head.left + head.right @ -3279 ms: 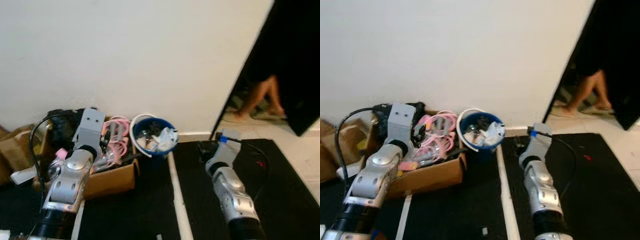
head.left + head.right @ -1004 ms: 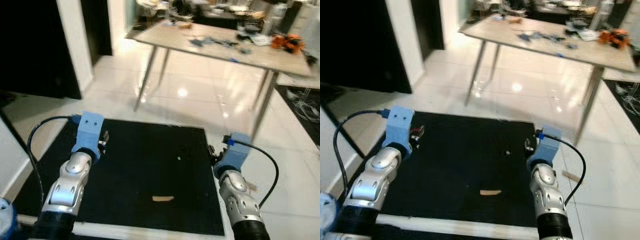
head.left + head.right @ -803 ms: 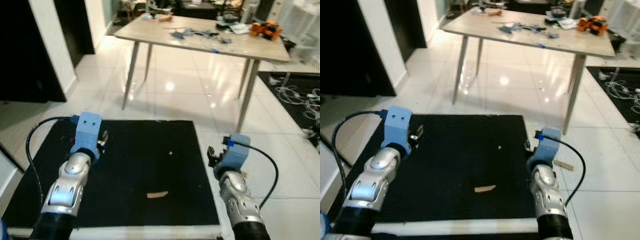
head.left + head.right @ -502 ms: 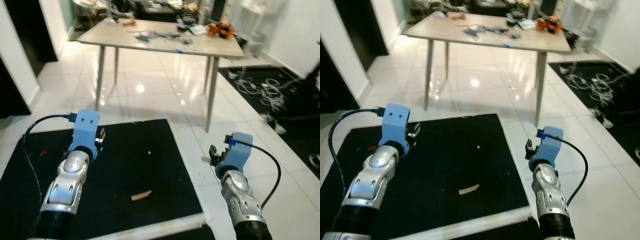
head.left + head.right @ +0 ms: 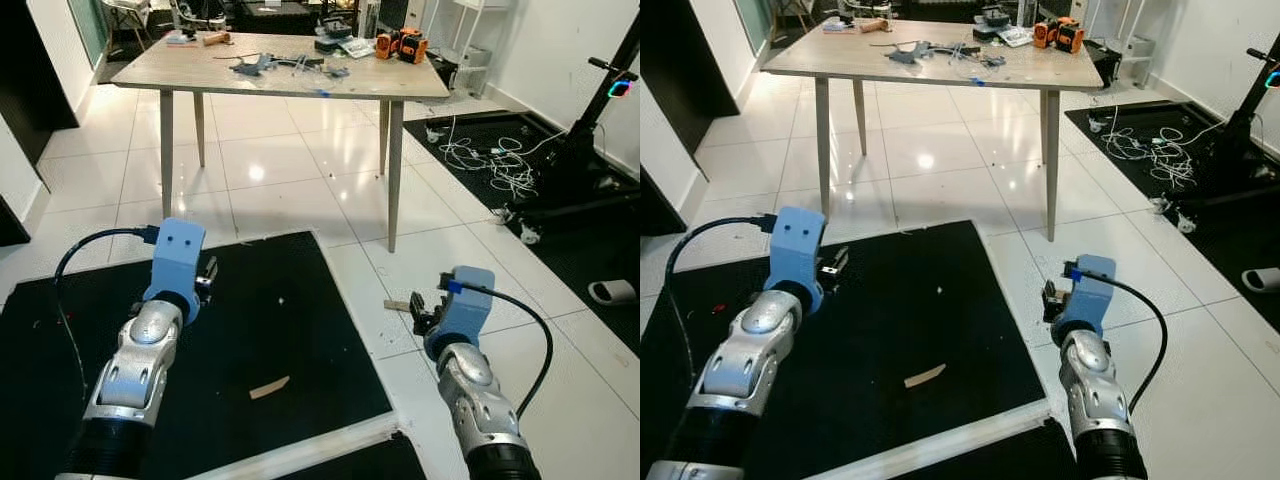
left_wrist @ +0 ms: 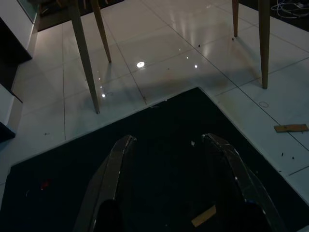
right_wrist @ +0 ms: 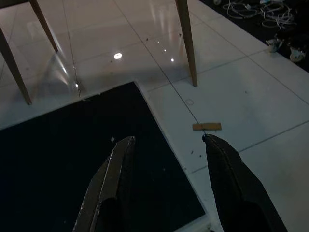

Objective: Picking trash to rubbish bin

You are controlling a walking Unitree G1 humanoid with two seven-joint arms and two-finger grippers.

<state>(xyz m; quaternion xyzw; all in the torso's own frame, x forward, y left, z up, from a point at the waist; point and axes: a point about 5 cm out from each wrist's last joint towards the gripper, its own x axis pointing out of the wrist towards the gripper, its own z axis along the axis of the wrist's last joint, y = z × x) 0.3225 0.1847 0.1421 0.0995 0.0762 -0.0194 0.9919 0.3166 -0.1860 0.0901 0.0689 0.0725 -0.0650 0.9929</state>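
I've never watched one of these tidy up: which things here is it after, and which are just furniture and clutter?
Likely trash to pick:
the tan scrap on the black mat
the small wooden piece on the white tiles
both grippers, left and right, jaws open and empty

Just lying about:
the table with its clutter
the white cables
the scooter

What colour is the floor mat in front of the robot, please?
Black; the floor mat shows best in the right eye view.
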